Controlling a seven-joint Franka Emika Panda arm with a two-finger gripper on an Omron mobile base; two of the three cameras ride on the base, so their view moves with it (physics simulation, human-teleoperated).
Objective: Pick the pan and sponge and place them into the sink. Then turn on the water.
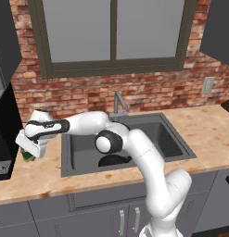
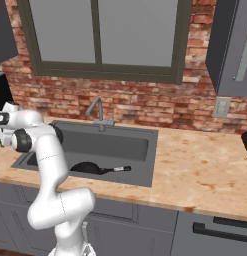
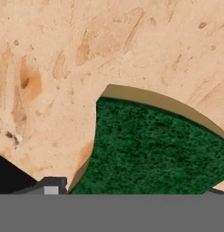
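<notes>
The sponge [image 3: 149, 149], dark green on top with a yellow layer along its edge, lies flat on the pale counter left of the sink [image 1: 164, 134]. My gripper [image 3: 131, 190] reaches down over it, open, with one fingertip [image 3: 51, 186] just off each side of the sponge. From the left base view the gripper [image 1: 30, 155] sits low over the sponge [image 1: 28, 158], which peeks out green under the hand. The black pan [image 1: 115, 160] rests in the basin near its front wall. Its handle [image 2: 115, 169] with the pale tip points right.
A black appliance [image 1: 4, 139] stands on the counter right beside the hand, to its left. The grey faucet [image 1: 117, 102] rises behind the sink. The brick wall and window run along the back. Bare counter [image 1: 208, 134] stretches right of the sink.
</notes>
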